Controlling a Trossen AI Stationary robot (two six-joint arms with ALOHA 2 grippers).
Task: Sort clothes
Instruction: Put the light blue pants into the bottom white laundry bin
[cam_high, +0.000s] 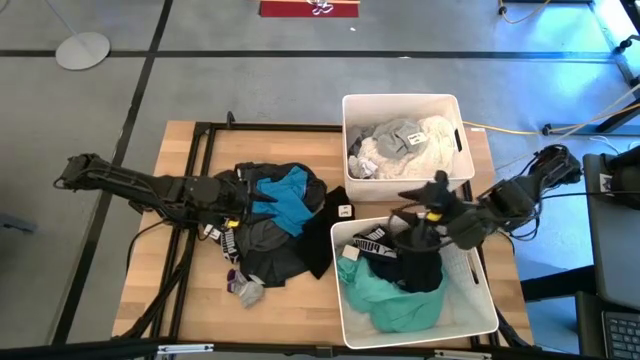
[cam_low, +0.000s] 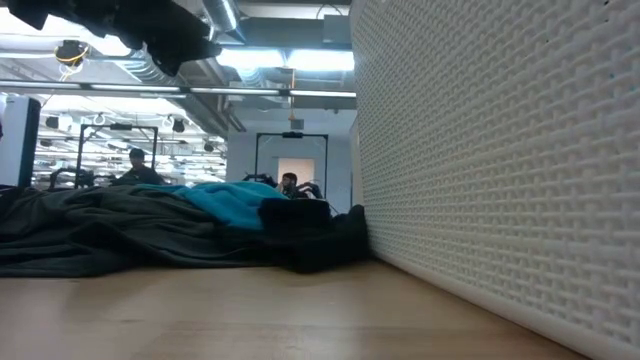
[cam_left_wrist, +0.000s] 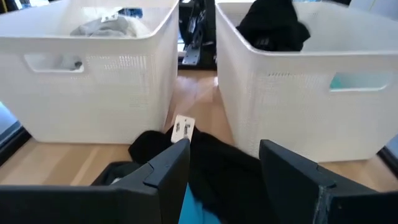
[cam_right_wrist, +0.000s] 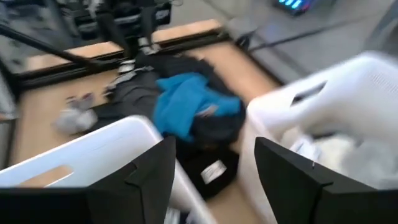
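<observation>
Near edge of the wooden tabletop (cam_high: 190, 300): small grey sock (cam_high: 245, 290). Mid-table: soft crumpled heap (cam_high: 275, 235) of dark grey, black and blue cloth, white tag (cam_left_wrist: 182, 129) with unreadable print. Left gripper (cam_high: 240, 205) above the heap's left side, fingers spread, pinching nothing. Near white mesh-walled bin (cam_high: 470, 300): teal and black clothes, band lettering reads PUMA. Right gripper (cam_high: 425, 205) above it, spread, empty. Far bin (cam_high: 350, 110): white, cream, grey garments.

White lettering on a black waistband (cam_high: 372, 245) reads PUMA
</observation>
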